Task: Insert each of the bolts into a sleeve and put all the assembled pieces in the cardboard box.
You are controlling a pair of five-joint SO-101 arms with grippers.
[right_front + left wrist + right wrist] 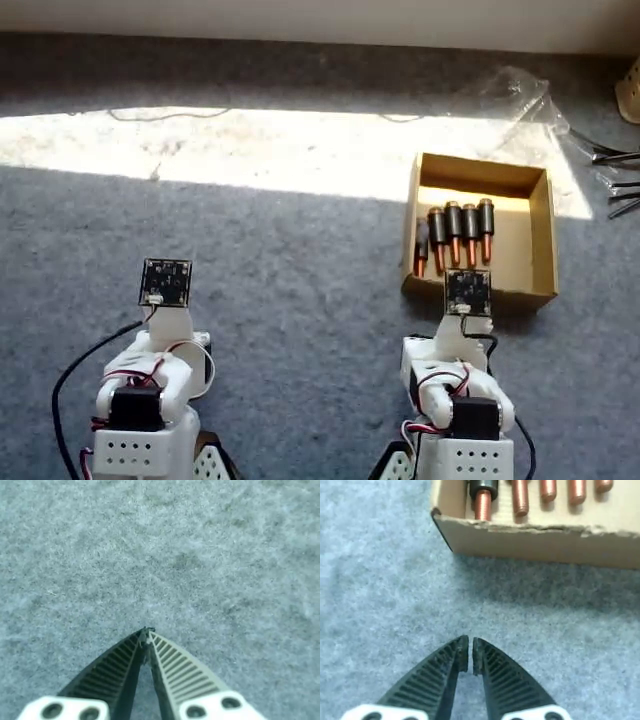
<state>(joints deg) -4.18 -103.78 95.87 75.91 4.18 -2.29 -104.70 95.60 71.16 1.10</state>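
Observation:
The cardboard box [538,225] sits on the grey carpet at the right, holding several assembled pieces [460,235]: copper bolts in dark sleeves, lying side by side. In the right wrist view the box's near wall [540,542] is close ahead, with copper bolt ends [482,502] above it. My right gripper [470,655] is shut and empty, just short of that wall. My left gripper [147,635] is shut and empty over bare carpet. In the high view the left arm [160,370] rests at the lower left, the right arm [460,385] just below the box.
A crumpled clear plastic bag [520,95] lies beyond the box. Dark tools [615,180] lie at the right edge. A black cable [75,375] trails by the left arm. A bright band of sunlight crosses the carpet [250,150].

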